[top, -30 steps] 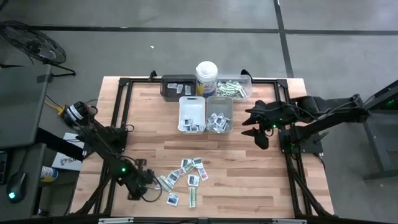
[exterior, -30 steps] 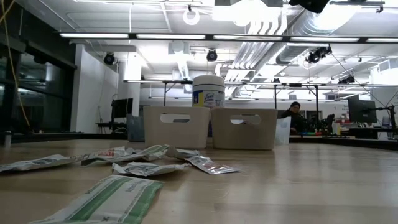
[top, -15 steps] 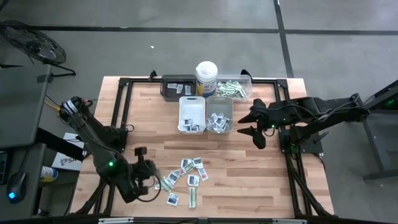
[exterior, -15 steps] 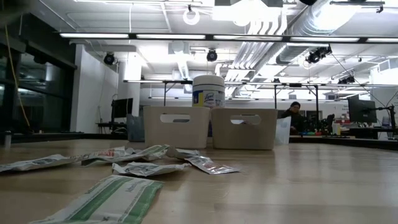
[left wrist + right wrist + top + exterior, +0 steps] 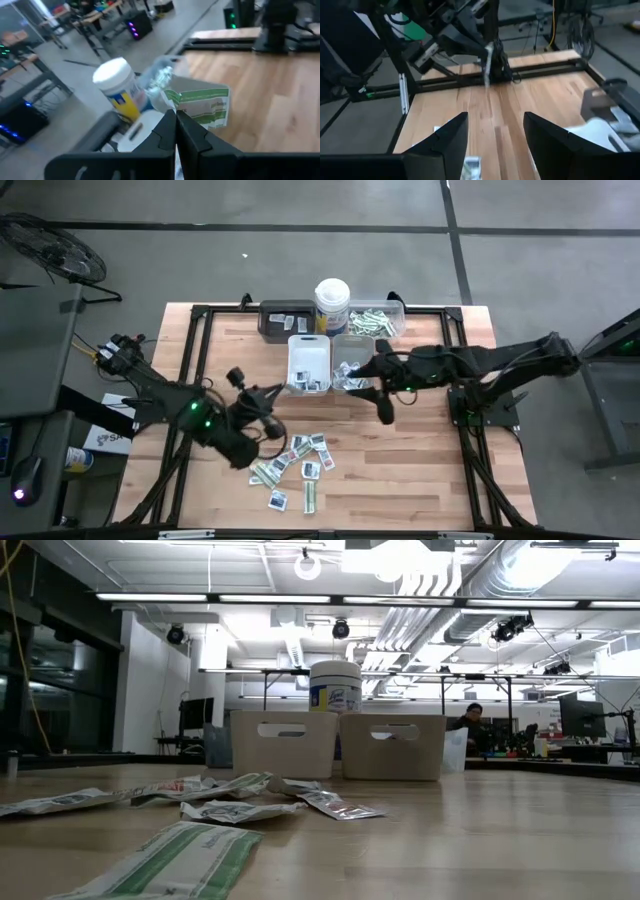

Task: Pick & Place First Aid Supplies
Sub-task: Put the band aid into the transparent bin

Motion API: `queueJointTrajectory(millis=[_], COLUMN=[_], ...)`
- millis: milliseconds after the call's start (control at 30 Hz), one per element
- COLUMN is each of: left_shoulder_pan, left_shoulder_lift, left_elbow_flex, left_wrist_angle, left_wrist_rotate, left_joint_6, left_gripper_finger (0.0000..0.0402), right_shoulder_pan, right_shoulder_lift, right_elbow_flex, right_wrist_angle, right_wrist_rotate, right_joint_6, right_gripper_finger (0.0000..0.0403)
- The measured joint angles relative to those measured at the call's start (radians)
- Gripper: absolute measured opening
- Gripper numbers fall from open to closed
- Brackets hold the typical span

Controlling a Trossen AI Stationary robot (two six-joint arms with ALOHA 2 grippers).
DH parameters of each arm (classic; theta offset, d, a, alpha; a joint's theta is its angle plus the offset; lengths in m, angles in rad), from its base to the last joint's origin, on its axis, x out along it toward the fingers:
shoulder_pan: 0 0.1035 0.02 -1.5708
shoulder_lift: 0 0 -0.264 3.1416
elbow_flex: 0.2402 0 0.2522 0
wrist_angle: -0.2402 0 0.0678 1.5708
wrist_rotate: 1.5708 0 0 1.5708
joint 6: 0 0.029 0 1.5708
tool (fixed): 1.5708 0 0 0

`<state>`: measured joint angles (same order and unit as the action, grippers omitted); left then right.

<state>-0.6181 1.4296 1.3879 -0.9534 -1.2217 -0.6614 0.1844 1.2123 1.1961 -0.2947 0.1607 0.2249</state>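
In the left wrist view my left gripper is shut on a green-and-white strip packet. In the high view the left gripper hangs above the table, left of the trays and beyond the pile of first aid supplies. That pile lies flat on the wood. My right gripper stands open in the air in front of the grey tray, with nothing between its fingers. It faces the left gripper and the strip. No gripper shows in the low view; packets do. My left gripper pinches one end of the strip between its two fingers. The fingers run about level, pointing toward the far trays. The rest of the strip sticks out past the fingertips, lifted clear of the table.
At the far edge stand a white canister, a dark tray and a clear tray with strips. In front of them are a white tray and the grey tray, both holding sachets. Bare wood lies at the near right.
My left gripper has risen from the pile at the table's near left, gone toward the far edge and the trays, and tipped from pointing down to about level, taking the strip up clear of the table. My right gripper has moved toward the table's left, staying open.
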Motion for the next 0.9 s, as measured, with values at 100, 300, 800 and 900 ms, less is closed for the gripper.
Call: queueJointTrajectory(millis=[100, 300, 800, 900], left_shoulder_pan=[0.054, 0.154, 0.281, 0.280], left_shoulder_lift=[0.000, 0.000, 0.000, 0.000], left_elbow_flex=[0.015, 0.020, 0.020, 0.020], left_wrist_angle=[0.117, 0.412, 0.674, 0.674], left_wrist_rotate=[-0.015, 0.036, 0.285, 0.288], left_joint_6=[0.129, 0.459, 0.763, 0.766], left_gripper_finger=[0.0000, 0.0000, 0.0000, 0.0000], right_shoulder_pan=[0.000, 0.000, -0.008, -0.008], right_shoulder_lift=[0.047, 0.120, 0.164, 0.164], right_elbow_flex=[0.000, 0.000, 0.000, 0.000], right_wrist_angle=[0.081, 0.210, 0.300, 0.298], right_wrist_rotate=[0.028, 0.107, 0.198, 0.198], right_joint_6=[-0.025, -0.068, -0.103, -0.103], right_gripper_finger=[0.0185, 0.0185, 0.0172, 0.0144])
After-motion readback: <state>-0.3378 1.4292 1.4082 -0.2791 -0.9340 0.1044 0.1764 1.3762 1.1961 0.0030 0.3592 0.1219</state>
